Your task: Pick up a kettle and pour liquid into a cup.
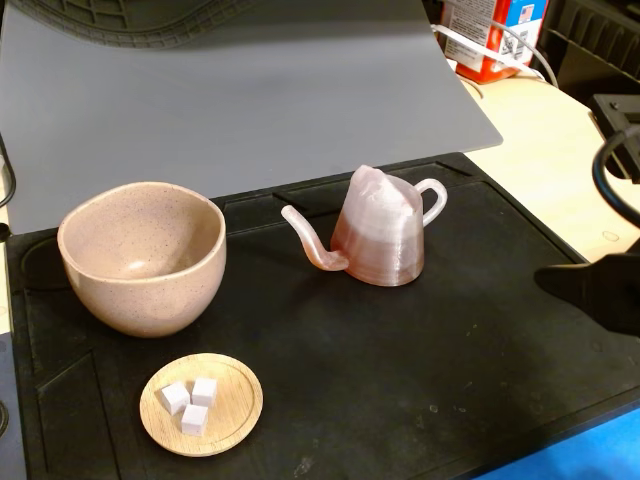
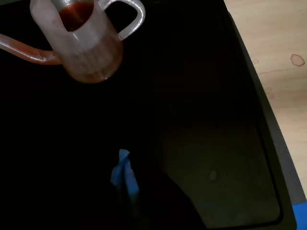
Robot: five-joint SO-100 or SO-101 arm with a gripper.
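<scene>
Fixed view: ribbed, translucent pinkish kettle (image 1: 380, 235) stands upright on the black mat (image 1: 420, 380). Left of the kettle, a speckled beige ceramic cup (image 1: 142, 256); front-left, a round wooden dish (image 1: 202, 403) holding white cubes (image 1: 190, 402). Wrist view: reddish-brown liquid (image 2: 76, 13) fills the kettle; the gripper (image 2: 125, 175) is dark, and its opening cannot be judged.

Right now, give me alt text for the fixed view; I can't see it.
A translucent pink kettle stands upright mid-mat, spout pointing left toward a large beige cup. A wooden dish holding three white cubes sits in front of the cup.
</scene>
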